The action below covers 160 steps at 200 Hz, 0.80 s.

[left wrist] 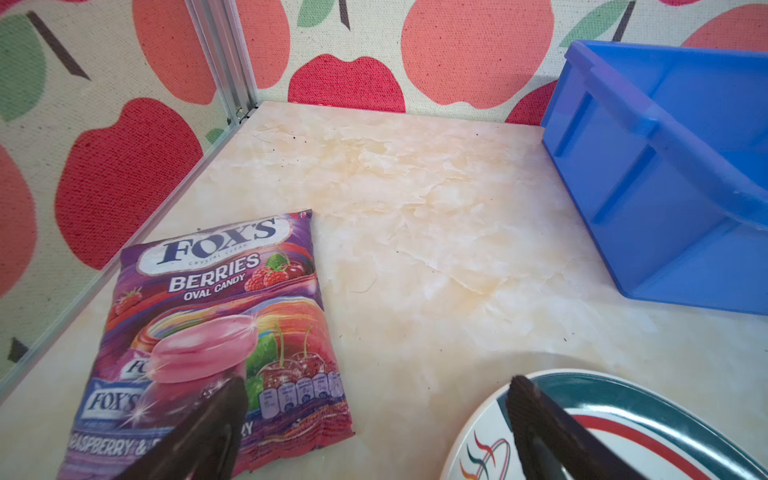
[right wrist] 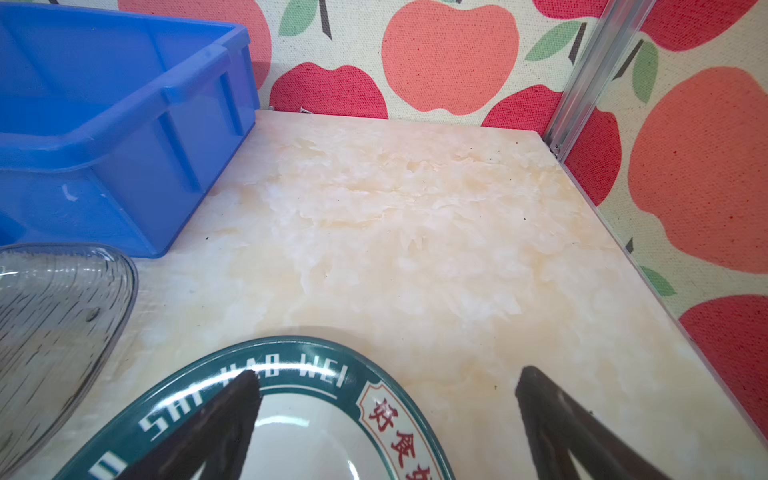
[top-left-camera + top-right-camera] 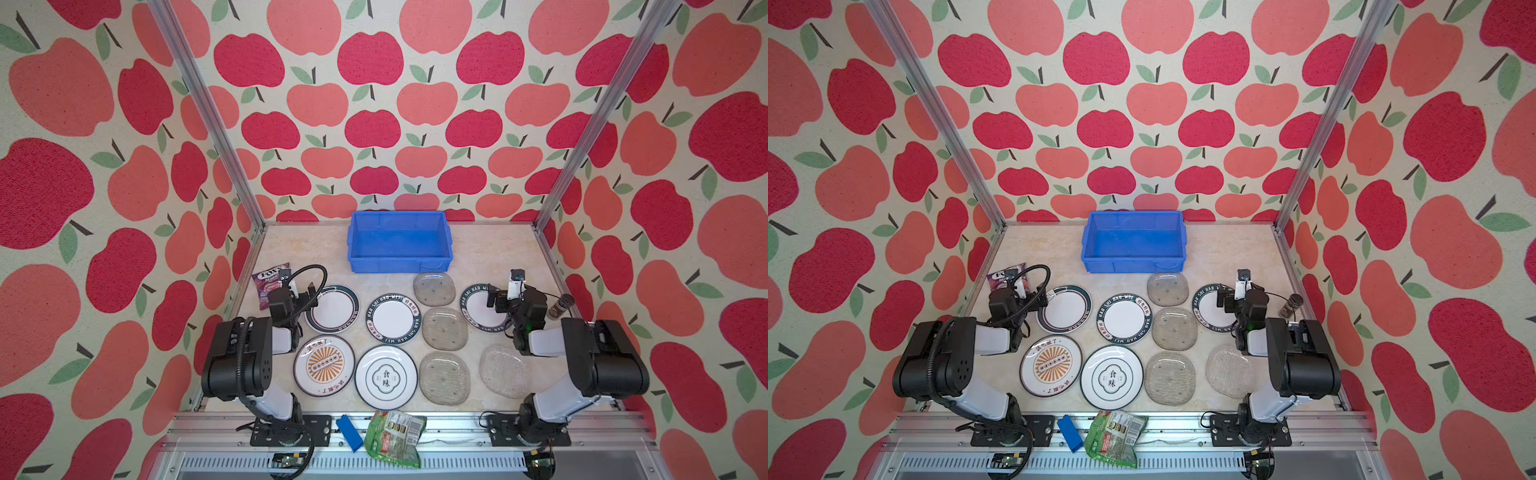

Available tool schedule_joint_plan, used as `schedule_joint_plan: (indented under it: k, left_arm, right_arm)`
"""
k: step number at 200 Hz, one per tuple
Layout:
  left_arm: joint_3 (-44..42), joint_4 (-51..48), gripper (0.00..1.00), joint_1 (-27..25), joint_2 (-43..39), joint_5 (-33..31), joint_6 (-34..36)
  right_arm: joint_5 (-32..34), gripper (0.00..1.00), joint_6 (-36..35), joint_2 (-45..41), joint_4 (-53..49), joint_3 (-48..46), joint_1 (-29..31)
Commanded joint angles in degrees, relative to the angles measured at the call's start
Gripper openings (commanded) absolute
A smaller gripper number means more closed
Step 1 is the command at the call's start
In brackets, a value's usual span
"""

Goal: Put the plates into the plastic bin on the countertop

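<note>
The left gripper [image 1: 376, 390] stands wide open and empty. One jaw is above the FOX'S candy bag [image 1: 216, 332] and the other above the rim of the green-rimmed round plate [image 1: 623, 419]. The right gripper [image 2: 386, 376] is spread just as wide and holds nothing. One jaw hangs over the white centre of the HAO WEI lettered plate [image 2: 316, 432], the other over bare countertop [image 2: 415, 228], so it straddles that plate's rim.

All nine plates lie flat across the front half of the countertop. The blue plastic bin [image 3: 399, 262] sits empty at the middle of the back edge, with one glass plate [image 3: 434, 288] just beside its front wall.

This looks like the very first pick. To do it well, each gripper should come down with one jaw outside the lip and one on the rim band, pinching the rim rather than the flat centre. The left arm probably needs to shift away from the candy bag so it does not catch it. The plate should be lifted clear of the bin's lipped wall and laid flat to one side, leaving room for a neighbour.
</note>
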Motion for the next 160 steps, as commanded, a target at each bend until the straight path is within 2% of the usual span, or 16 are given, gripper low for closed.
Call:
schedule_joint_plan:
  k: [1,160]
  left_arm:
    - [-0.3,1.3,0.99,-0.1,0.7,-0.5,0.6]
    - [0.0,0.7,0.99,0.0,0.6,-0.1,0.5]
  right_arm:
    - [-1.0,0.99,-0.6,-0.2,-0.3,0.5,0.2]
    - [-0.7,0.99,-0.3,-0.1,-1.4,1.0,0.0]
